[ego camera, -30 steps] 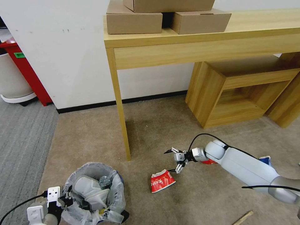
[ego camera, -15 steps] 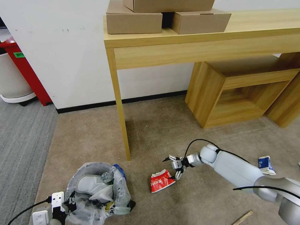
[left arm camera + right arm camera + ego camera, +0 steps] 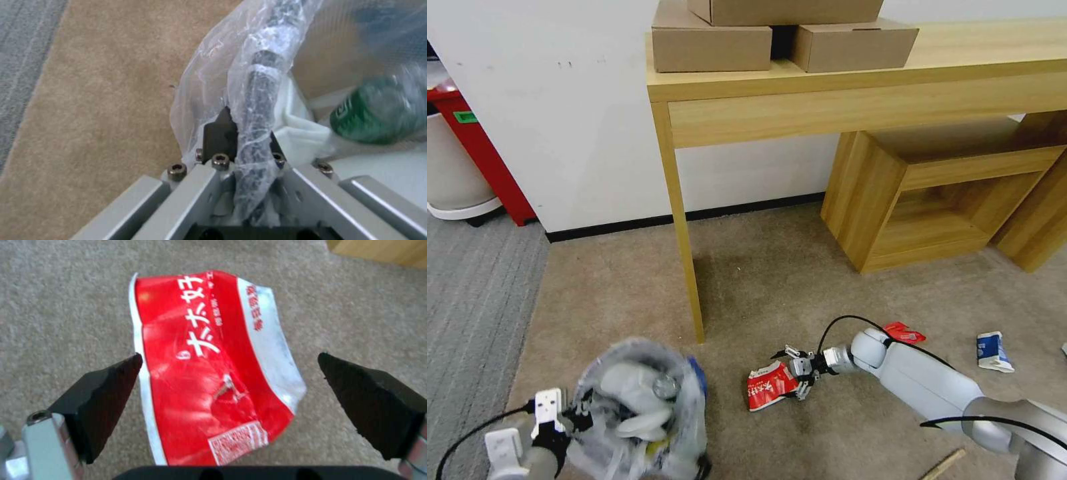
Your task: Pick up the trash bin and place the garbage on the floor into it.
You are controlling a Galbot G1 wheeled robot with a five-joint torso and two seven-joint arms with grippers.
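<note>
The trash bin (image 3: 640, 407), lined with a crinkly clear bag, sits at the lower left of the head view with white slippers and a bottle inside. My left gripper (image 3: 577, 413) is shut on its bagged rim (image 3: 260, 100), and a green-label bottle (image 3: 378, 113) lies just past the rim. My right gripper (image 3: 792, 370) is open low over the carpet, its fingers either side of the crushed red-white cup (image 3: 768, 385). In the right wrist view the cup (image 3: 209, 373) lies flat between the black fingertips (image 3: 111, 383). A red wrapper (image 3: 904, 331), a blue-white carton (image 3: 992, 350) and a wooden stick (image 3: 944, 465) lie on the floor.
A wooden table leg (image 3: 684, 227) stands just behind the cup, under a long table carrying cardboard boxes (image 3: 714, 40). A low wooden shelf unit (image 3: 907, 200) is at the right by the wall. A red cabinet (image 3: 480, 153) stands at the far left.
My right gripper has dropped and moved left, down to the crushed cup. The bin has shifted right and tilted in my left gripper's hold. The red wrapper now shows behind the right arm.
</note>
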